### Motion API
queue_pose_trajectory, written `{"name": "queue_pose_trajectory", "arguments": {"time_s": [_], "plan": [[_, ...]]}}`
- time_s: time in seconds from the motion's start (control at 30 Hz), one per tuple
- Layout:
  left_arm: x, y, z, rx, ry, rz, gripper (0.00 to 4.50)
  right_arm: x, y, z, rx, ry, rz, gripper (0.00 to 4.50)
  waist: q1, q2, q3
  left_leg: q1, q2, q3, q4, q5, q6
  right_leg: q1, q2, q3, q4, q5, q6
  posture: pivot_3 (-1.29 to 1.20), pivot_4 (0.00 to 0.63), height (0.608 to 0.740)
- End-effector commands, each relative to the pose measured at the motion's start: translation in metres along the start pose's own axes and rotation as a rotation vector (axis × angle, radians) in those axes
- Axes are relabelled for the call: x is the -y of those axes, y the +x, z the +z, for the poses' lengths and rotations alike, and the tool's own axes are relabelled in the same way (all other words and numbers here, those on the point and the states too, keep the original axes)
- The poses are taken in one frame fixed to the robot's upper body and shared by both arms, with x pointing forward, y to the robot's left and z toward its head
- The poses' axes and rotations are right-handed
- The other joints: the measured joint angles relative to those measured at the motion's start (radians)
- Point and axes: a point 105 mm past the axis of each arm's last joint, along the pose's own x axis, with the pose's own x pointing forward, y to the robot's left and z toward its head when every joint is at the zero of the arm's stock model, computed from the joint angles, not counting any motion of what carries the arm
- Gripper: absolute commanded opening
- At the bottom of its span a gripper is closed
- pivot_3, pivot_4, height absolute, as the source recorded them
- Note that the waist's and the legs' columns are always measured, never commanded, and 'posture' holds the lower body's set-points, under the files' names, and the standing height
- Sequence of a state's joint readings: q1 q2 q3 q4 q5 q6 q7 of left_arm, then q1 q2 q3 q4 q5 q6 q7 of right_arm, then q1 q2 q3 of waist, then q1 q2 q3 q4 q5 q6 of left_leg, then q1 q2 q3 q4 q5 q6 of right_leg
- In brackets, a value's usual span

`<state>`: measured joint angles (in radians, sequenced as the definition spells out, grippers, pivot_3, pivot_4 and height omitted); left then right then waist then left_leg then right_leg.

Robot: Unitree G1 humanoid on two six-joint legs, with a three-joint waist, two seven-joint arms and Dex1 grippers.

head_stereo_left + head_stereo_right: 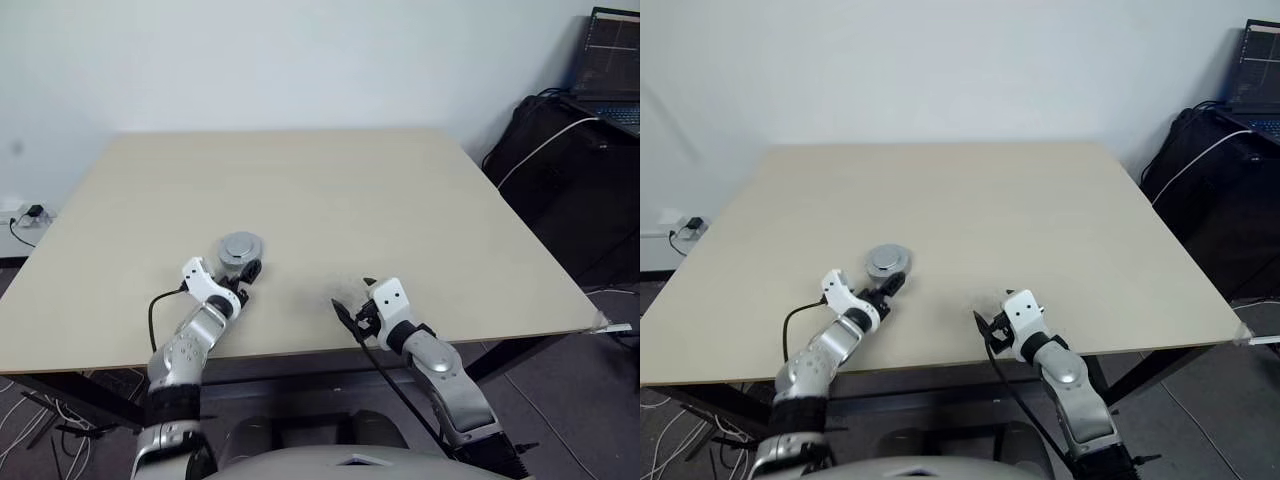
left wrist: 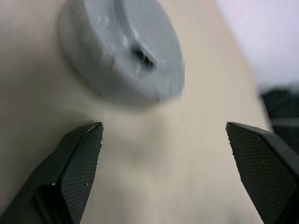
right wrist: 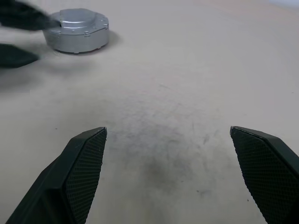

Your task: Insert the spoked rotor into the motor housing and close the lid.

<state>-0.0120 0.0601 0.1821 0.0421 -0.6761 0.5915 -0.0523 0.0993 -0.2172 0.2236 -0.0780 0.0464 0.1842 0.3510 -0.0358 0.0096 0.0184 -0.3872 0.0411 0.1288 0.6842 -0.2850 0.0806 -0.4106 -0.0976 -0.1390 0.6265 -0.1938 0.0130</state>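
A round grey metal unit stands on the table [image 1: 400,220], left of the middle. Its smooth top with a raised centre is the lid [image 1: 241,245], which sits shut on the grey motor housing [image 3: 74,43]. The spoked rotor is hidden. My left gripper [image 1: 243,283] is open just in front of the unit, apart from it. In the left wrist view the lid [image 2: 126,46] lies beyond the spread fingertips [image 2: 84,149]. My right gripper [image 1: 353,298] stands open over bare table to the right, with nothing between its fingers [image 3: 86,163].
The beige table has its front edge close behind both grippers. A dark smudge [image 3: 159,149] marks the tabletop ahead of the right gripper. A laptop [image 1: 610,70] on black furniture stands off the table's far right. A power strip [image 1: 30,215] is mounted on the wall at the left.
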Motion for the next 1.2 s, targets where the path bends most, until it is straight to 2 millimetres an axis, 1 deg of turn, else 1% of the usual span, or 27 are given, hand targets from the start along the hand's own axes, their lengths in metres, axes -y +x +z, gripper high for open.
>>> {"name": "queue_pose_trajectory", "arguments": {"time_s": [0.03, 0.13, 0.27, 0.37, 0.43, 0.53, 0.67, 0.83, 1.2], "plan": [[-0.001, -0.020, -0.014, 0.036, 0.163, 0.031, 4.47, 0.011, 0.001, 0.016, 0.070, 0.049, -0.054, 4.50, -0.001, 0.001, 0.000, 0.002, 0.001, 0.001, -0.001, 0.000, -0.001, 0.000, 0.000, 0.001, 0.000, 0.000, 0.000, 0.00, 0.000, 0.740], [0.005, -0.035, -0.005, 0.219, 0.399, 0.090, 4.47, 0.022, -0.002, 0.017, 0.102, 0.084, -0.143, 4.50, 0.007, 0.003, 0.001, 0.002, 0.003, 0.002, -0.003, -0.001, -0.002, -0.001, 0.000, 0.002, 0.000, -0.001, -0.002, 0.00, 0.000, 0.740], [0.012, -0.050, -0.006, 0.375, 0.586, 0.141, 4.47, 0.032, -0.007, 0.014, 0.123, 0.079, -0.230, 4.50, 0.019, 0.004, 0.003, -0.003, 0.003, 0.001, -0.004, -0.001, -0.003, -0.006, 0.001, 0.002, 0.000, -0.002, -0.003, 0.00, 0.000, 0.740], [0.016, -0.059, -0.007, 0.464, 0.606, 0.162, 4.47, 0.041, -0.013, 0.014, 0.145, 0.065, -0.305, 4.50, 0.027, 0.004, 0.003, -0.011, 0.003, 0.002, -0.004, 0.000, -0.003, -0.014, 0.000, 0.002, 0.000, -0.002, -0.004, 0.00, 0.000, 0.740], [0.020, -0.063, -0.003, 0.530, 0.631, 0.168, 4.47, 0.047, -0.017, 0.013, 0.152, 0.048, -0.362, 4.50, 0.027, 0.004, 0.004, -0.014, 0.003, 0.002, -0.003, 0.000, -0.003, -0.017, 0.000, 0.002, 0.000, -0.002, -0.004, 0.00, 0.000, 0.740], [0.024, -0.065, 0.002, 0.588, 0.628, 0.157, 4.47, 0.055, -0.024, 0.007, 0.150, 0.064, -0.438, 4.50, 0.027, 0.004, 0.004, -0.014, 0.003, 0.003, -0.003, -0.001, -0.003, -0.017, 0.000, 0.002, 0.000, -0.002, -0.004, 0.00, 0.000, 0.740], [0.025, -0.065, 0.003, 0.613, 0.650, 0.156, 4.47, 0.059, -0.031, 0.001, 0.162, 0.081, -0.514, 4.50, 0.026, 0.004, 0.004, -0.014, 0.003, 0.003, -0.003, -0.001, -0.003, -0.017, 0.001, 0.000, 0.000, -0.002, -0.003, 0.00, 0.000, 0.740], [0.024, -0.063, -0.001, 0.599, 0.646, 0.147, 4.47, 0.054, -0.030, 0.001, 0.178, 0.102, -0.508, 4.50, 0.024, 0.005, 0.006, -0.014, 0.004, 0.003, -0.003, -0.001, -0.002, -0.017, 0.001, -0.001, 0.000, -0.002, -0.003, 0.00, 0.000, 0.740], [0.024, -0.062, -0.007, 0.579, 0.631, 0.135, 4.47, 0.052, -0.030, 0.001, 0.179, 0.112, -0.490, 4.50, 0.024, 0.005, 0.006, -0.014, 0.004, 0.003, -0.002, -0.001, -0.002, -0.017, 0.001, -0.001, 0.000, -0.002, -0.003, 0.00, 0.000, 0.740]]}}
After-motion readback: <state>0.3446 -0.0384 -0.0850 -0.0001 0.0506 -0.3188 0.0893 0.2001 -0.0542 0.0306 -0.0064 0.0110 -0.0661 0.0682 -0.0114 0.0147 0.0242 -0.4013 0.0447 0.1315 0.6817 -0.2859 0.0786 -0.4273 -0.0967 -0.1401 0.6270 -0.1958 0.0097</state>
